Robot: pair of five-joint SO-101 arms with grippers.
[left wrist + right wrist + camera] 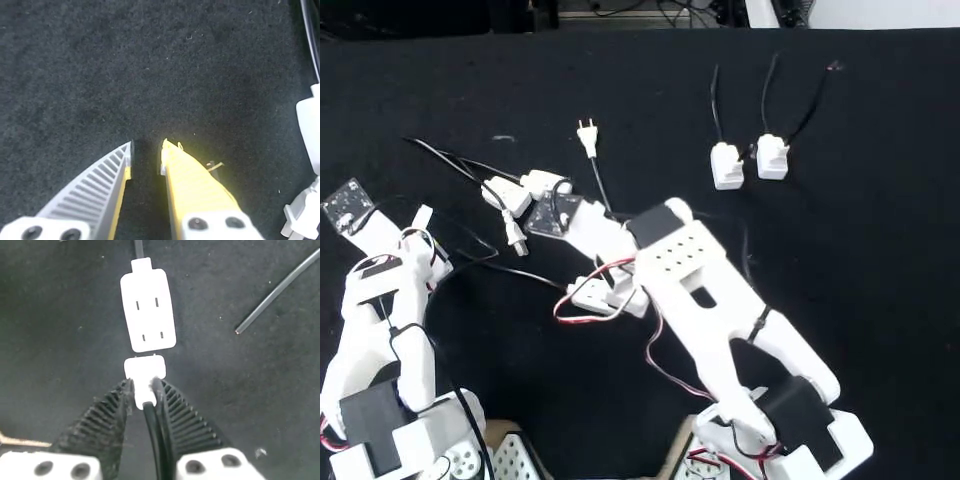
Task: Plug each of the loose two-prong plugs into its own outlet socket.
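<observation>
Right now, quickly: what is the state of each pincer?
Left pincer: slightly open, empty.
Right pincer: closed on a plug.

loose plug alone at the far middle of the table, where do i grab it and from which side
Pinch the loose plug by its body, across its width, from above, behind the prongs. It lies flat, prongs pointing away from the arms, cable trailing toward them, so they stay free.

A: Colour of plug (144, 371)?
B: White, on black cord (154, 440). Same white on socket (148, 310) — dark slots.
A: And table (880, 300)?
B: Black, flecked with pale lint.
A: And left gripper (146, 147)?
B: Half yellow, half pale grey, ribbed.
A: And right gripper (142, 385)?
B: Black, ribbed, white at base.
</observation>
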